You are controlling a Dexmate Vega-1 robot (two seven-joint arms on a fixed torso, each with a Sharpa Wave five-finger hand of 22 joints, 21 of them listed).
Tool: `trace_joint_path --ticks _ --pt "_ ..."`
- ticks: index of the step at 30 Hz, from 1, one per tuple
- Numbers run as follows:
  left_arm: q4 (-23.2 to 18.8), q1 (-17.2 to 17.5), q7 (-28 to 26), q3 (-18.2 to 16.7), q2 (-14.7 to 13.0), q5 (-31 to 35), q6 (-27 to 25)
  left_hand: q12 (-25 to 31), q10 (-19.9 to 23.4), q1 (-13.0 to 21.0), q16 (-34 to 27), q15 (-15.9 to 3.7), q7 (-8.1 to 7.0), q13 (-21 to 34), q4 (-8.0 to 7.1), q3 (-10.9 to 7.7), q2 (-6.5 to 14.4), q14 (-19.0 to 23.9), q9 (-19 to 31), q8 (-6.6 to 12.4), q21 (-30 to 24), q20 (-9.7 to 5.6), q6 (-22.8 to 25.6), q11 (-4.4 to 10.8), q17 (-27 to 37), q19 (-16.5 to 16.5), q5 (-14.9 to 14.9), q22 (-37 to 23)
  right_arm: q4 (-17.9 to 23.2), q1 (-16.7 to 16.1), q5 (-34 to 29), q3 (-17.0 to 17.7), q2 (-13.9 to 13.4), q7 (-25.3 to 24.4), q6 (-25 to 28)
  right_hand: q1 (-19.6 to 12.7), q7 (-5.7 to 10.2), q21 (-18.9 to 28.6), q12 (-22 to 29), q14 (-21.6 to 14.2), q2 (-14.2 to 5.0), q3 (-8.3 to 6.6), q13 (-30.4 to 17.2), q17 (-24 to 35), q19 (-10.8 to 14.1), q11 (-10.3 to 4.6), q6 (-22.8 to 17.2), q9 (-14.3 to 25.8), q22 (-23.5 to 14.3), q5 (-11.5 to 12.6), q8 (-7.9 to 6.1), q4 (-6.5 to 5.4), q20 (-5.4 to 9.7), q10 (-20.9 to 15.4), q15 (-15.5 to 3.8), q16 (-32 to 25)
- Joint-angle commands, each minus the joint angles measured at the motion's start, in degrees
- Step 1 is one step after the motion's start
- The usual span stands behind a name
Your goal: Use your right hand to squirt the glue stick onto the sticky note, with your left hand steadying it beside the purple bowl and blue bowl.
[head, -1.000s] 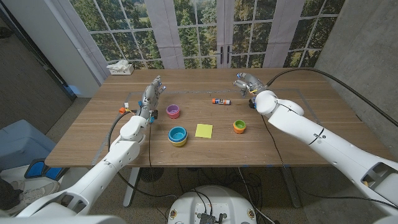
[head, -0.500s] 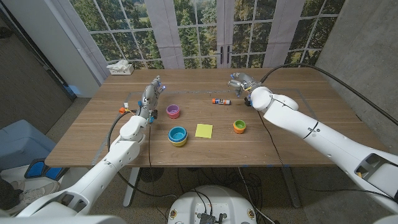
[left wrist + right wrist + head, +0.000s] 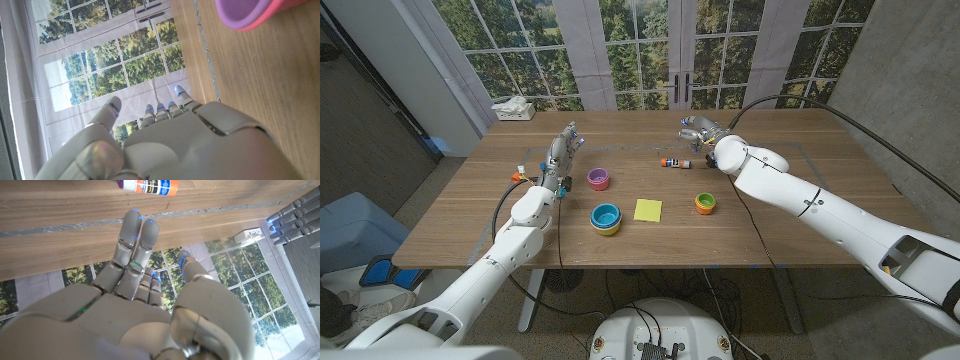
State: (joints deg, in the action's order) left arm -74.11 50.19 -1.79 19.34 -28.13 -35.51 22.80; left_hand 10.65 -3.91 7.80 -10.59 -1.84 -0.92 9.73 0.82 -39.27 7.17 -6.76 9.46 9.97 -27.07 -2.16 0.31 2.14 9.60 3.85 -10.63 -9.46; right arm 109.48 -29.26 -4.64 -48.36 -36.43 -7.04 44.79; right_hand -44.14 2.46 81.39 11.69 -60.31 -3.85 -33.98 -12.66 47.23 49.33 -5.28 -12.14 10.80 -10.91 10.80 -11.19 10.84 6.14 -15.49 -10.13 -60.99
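A small glue stick with an orange cap lies on the table's far middle; the right wrist view shows the glue stick just beyond my fingertips. My right hand hovers open just behind and right of it, holding nothing. The yellow sticky note lies flat at the centre, between the blue bowl and an orange bowl. The purple bowl stands behind the blue one, and its rim shows in the left wrist view. My left hand stands open left of the purple bowl.
A white box sits at the far left corner of the table. Windows stand behind the far edge. A cable arcs over the right side.
My right hand has moved leftward toward the glue stick. The left hand and the objects have stayed put.
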Motion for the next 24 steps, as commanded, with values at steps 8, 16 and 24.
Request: trace_joint_path --ticks 8,16,24 --pt "0.19 0.38 0.30 -0.51 -0.43 -0.43 0.28 0.11 -0.20 0.60 0.23 -2.13 -0.17 0.18 0.18 0.47 2.22 -0.63 0.28 0.13 0.58 -2.95 -0.36 0.49 0.06 -0.28 0.18 -0.16 -2.34 2.51 -4.64 -4.00 5.40 -1.51 6.01 -5.26 -0.98 1.86 0.61 -4.06 0.47 0.03 -0.31 3.86 1.82 -0.10 -0.68 0.20 0.00 0.20 -0.34 -0.51 5.96 -1.48 -2.57 -3.29" --pt "-0.09 0.77 0.38 -0.81 -0.69 -0.81 0.19 0.11 -0.22 0.61 0.24 -2.17 -0.17 0.18 0.32 0.61 2.30 -0.64 0.27 0.14 0.79 -2.87 -0.39 0.50 0.06 -0.35 0.18 -0.17 -4.08 5.00 -4.74 -6.64 7.32 0.51 9.80 -6.24 -1.46 2.50 0.93 -3.91 0.26 -0.05 -0.30 4.23 2.36 0.18 -1.85 0.17 0.02 0.24 -0.70 -0.76 5.93 -2.67 -2.58 -2.87" --pt "-0.12 1.04 0.88 -1.02 -0.84 -1.28 0.30 0.12 -0.22 0.63 0.24 -2.13 -0.11 0.19 0.46 0.74 2.42 -0.65 0.27 0.17 1.02 -2.83 -0.36 0.46 0.06 -0.49 0.17 -0.17 -5.79 7.99 -5.32 -10.46 8.59 2.16 12.96 -9.21 -1.87 3.37 1.39 -5.40 0.26 -0.33 -0.25 4.81 3.27 0.86 -4.35 0.14 0.31 0.36 -1.14 -0.52 6.09 -5.38 -2.59 -2.48"
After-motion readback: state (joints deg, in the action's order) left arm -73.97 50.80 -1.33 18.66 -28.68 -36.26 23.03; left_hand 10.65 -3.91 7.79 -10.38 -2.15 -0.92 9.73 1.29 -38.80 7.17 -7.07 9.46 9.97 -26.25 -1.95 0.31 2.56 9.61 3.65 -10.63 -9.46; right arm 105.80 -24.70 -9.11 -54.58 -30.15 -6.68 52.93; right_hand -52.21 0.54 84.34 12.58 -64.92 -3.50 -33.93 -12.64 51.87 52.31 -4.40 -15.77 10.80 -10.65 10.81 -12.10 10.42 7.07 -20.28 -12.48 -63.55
